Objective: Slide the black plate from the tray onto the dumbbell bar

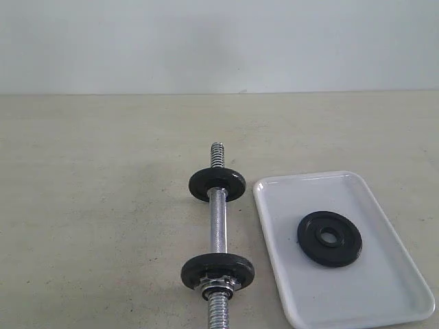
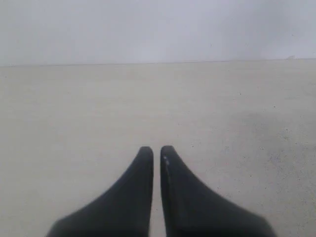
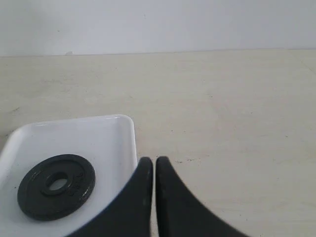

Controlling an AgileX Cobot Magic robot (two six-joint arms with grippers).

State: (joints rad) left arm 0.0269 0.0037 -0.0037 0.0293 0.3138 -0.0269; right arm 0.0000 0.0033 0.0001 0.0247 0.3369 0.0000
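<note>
Jaws both closed, empty | black plate [image 1: 330, 238] flat in tray [image 1: 282, 205] | dumbbell bar [image 1: 217, 221] beside tray, nut [image 1: 217, 282] fitted

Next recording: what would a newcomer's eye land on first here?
The chrome dumbbell bar lies on the table, one end toward the exterior camera, with two black discs on it. Just right of it in that view sits the white tray, with one loose black plate flat inside. The left pincer and right pincer are both shut and empty.
</note>
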